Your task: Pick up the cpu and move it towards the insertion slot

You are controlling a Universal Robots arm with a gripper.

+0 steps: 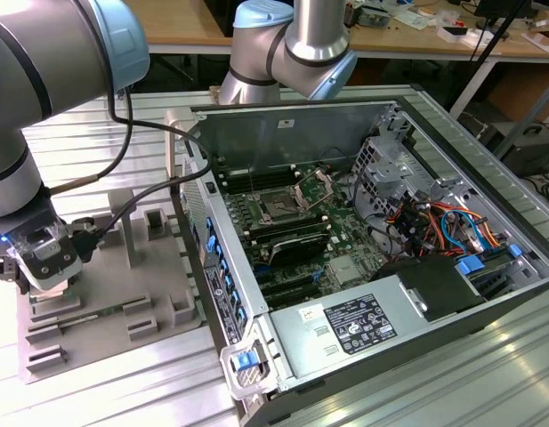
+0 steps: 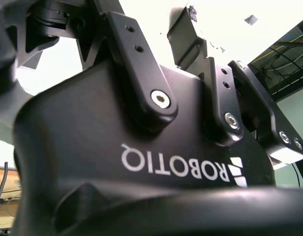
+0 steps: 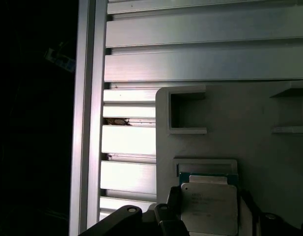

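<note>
1. The end effector (image 1: 48, 283) is down low over the grey tray (image 1: 123, 298), at the exterior view's left.
2. The tray lies on the silver slatted surface (image 1: 114, 400). It is just beside the open computer case (image 1: 212, 240).
3. In the first wrist view, the cpu (image 3: 208, 206) is right under the end effector, in the middle of it. Its top is pale and shiny, and a thin green edge peeks out on one side.
4. The cpu is at a small pocket in the tray. I cannot tell if it rests in the pocket or is lifted a little.
5. I cannot tell if the end effector is squeezing the cpu or just sits around it.
6. The insertion slot (image 1: 281, 206) is inside the case. It is a dark square with a shiny metal frame, and its metal bracket looks tipped up.
7. The slot lies toward the exterior view's right of the end effector and a bit farther back. The two are well apart.
8. The side wall of the case stands between the tray and the slot.
9. The cpu looks almost square, so I think it has no real long side to line up. There is just the one arm, and it is already right at the cpu.
</note>
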